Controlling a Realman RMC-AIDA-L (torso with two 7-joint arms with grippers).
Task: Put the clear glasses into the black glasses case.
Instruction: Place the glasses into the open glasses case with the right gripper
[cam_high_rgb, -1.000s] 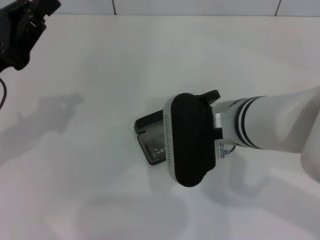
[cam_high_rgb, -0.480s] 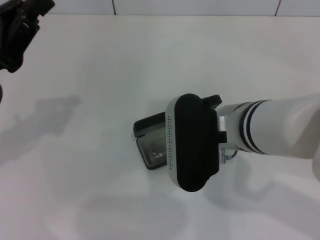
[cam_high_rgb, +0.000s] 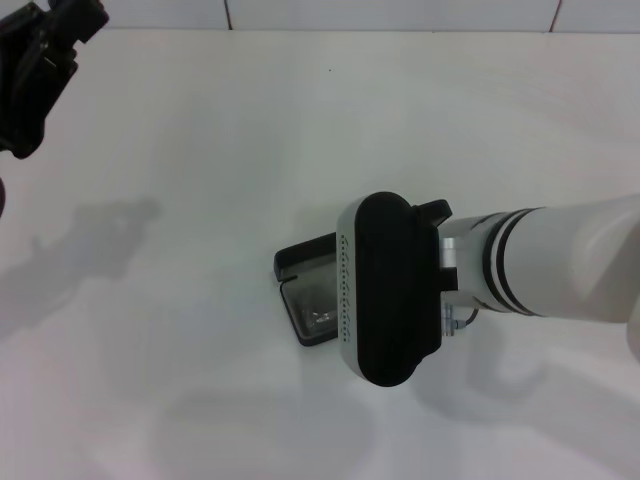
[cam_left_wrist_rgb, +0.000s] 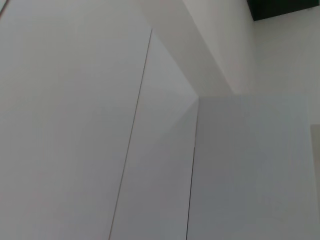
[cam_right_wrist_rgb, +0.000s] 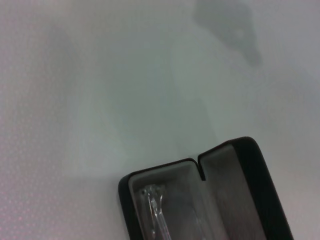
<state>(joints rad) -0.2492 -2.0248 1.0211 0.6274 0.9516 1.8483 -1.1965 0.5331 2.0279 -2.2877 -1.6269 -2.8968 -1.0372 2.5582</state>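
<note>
The black glasses case (cam_high_rgb: 303, 263) lies open on the white table, a little right of centre, with its grey lining showing. The clear glasses (cam_high_rgb: 322, 314) lie inside its lower half. In the right wrist view the case (cam_right_wrist_rgb: 248, 174) shows with the glasses (cam_right_wrist_rgb: 155, 206) resting in the lined tray beside the raised lid. My right arm's black wrist housing (cam_high_rgb: 390, 300) hangs directly over the case's right part and hides the gripper beneath it. My left gripper (cam_high_rgb: 38, 62) is held high at the far left corner, away from the case.
The white table (cam_high_rgb: 200, 150) spreads all around the case, with arm shadows on its left side. A tiled wall edge runs along the back. The left wrist view shows only white wall panels (cam_left_wrist_rgb: 100, 125).
My right wrist has drifted slightly to the right and toward the front above the case. My left gripper has moved slightly to the left and toward the front.
</note>
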